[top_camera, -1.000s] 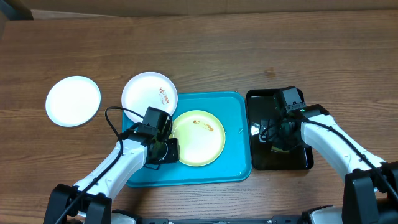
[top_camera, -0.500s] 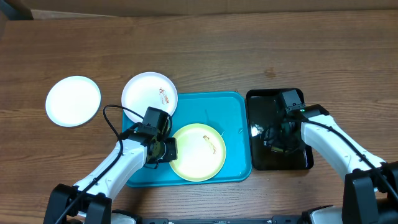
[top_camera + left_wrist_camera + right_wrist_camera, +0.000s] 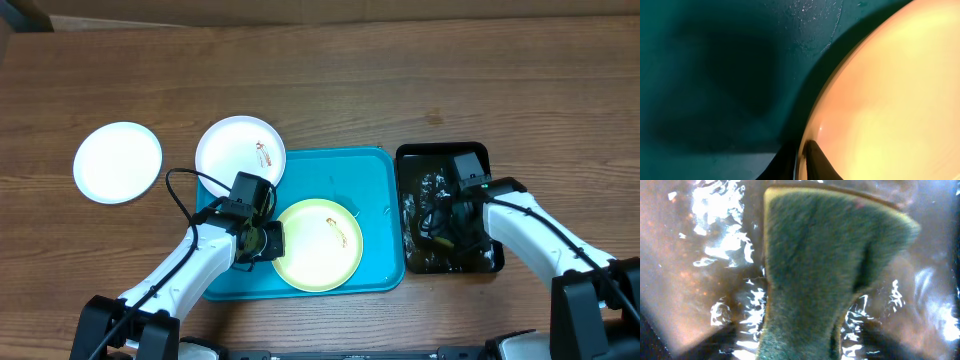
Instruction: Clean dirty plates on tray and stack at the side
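One grip holds: L gripper (image 3: 268,240) nipped tight on yellow-green plate (image 3: 318,250) rim over tray (image 3: 375,200), R gripper (image 3: 440,235) open over sponge (image 3: 820,270) in wet black tray (image 3: 440,155); next prob. wipe smear (image 3: 335,228).

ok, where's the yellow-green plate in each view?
Overhead: yellow-green plate sits lower centre, over the turquoise tray, with the left end effector at its left rim.
Left wrist: it fills the right half, its rim pinched at bottom centre.
Right wrist: not in it; only the sponge over the wet black tray.
Shared landmark: the turquoise tray, dark teal on the left of the left wrist view.
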`<state>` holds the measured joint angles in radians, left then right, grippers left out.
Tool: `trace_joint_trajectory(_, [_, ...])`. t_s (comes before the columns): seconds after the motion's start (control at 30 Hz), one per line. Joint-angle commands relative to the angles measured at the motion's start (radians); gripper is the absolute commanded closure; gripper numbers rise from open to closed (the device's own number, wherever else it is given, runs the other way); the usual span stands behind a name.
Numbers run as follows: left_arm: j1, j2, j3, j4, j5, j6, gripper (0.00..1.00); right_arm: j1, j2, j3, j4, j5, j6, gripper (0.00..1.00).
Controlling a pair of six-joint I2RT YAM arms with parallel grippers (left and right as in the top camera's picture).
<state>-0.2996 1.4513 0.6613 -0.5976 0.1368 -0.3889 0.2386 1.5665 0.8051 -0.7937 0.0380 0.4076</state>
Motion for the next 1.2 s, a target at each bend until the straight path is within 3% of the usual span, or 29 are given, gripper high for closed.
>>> trace_joint_trajectory(0.0, [-0.005,-0.006,-0.003,0.000,-0.017,0.008,0.88,-0.016,0.003,0.064,0.023,0.079,-0.018,0.00])
trace_joint_trajectory(0.3, [-0.005,-0.006,-0.003,0.000,-0.016,0.008,0.87,-0.020,0.008,-0.017,0.171,0.144,-0.014,0.03])
trace_joint_trajectory(0.37, [-0.005,-0.006,-0.003,0.000,-0.016,0.008,0.87,-0.020,0.008,-0.047,0.215,0.134,-0.011,0.10])
trace_joint_trajectory(0.4, [-0.005,-0.006,-0.003,0.000,-0.016,0.008,0.87,-0.020,0.008,-0.053,0.227,0.125,-0.011,0.23])
trace_joint_trajectory(0.47, [-0.005,-0.006,-0.003,0.000,-0.016,0.008,0.87,-0.020,0.008,-0.052,0.235,0.117,-0.011,0.70])
trace_joint_trajectory(0.5, [-0.005,-0.006,-0.003,0.000,-0.016,0.008,0.87,-0.020,0.008,-0.051,0.239,0.118,-0.011,0.83])
trace_joint_trajectory(0.53, [-0.005,-0.006,-0.003,0.000,-0.016,0.008,0.87,-0.020,0.008,-0.051,0.244,0.118,-0.012,0.89])
trace_joint_trajectory(0.57, [-0.005,-0.006,-0.003,0.000,-0.016,0.008,0.87,-0.020,0.007,-0.050,0.249,0.118,-0.017,0.89])
trace_joint_trajectory(0.6, [-0.005,-0.006,-0.003,0.000,-0.016,0.008,0.87,-0.020,0.007,-0.042,0.244,0.118,-0.019,0.78])
trace_joint_trajectory(0.63, [-0.005,-0.006,-0.003,0.000,-0.016,0.008,0.87,-0.020,0.007,-0.032,0.232,0.118,-0.019,0.45])
trace_joint_trajectory(0.67, [-0.005,-0.006,-0.003,0.000,-0.016,0.008,0.87,-0.020,0.006,-0.017,0.209,0.118,-0.019,0.05])
trace_joint_trajectory(0.7, [-0.005,-0.006,-0.003,0.000,-0.016,0.008,0.86,-0.020,0.006,0.002,0.175,0.118,-0.019,0.00])
trace_joint_trajectory(0.9, [-0.005,-0.006,-0.003,0.000,-0.016,0.008,0.79,-0.020,0.007,0.045,0.027,0.117,-0.013,0.02])
trace_joint_trajectory(1.07, [-0.005,-0.006,-0.003,0.000,-0.016,0.008,0.78,-0.020,0.007,0.006,0.053,0.115,-0.014,0.29])
trace_joint_trajectory(1.17, [-0.005,-0.006,-0.003,-0.004,-0.014,0.008,0.73,-0.020,0.007,0.004,0.062,0.052,-0.014,0.32])
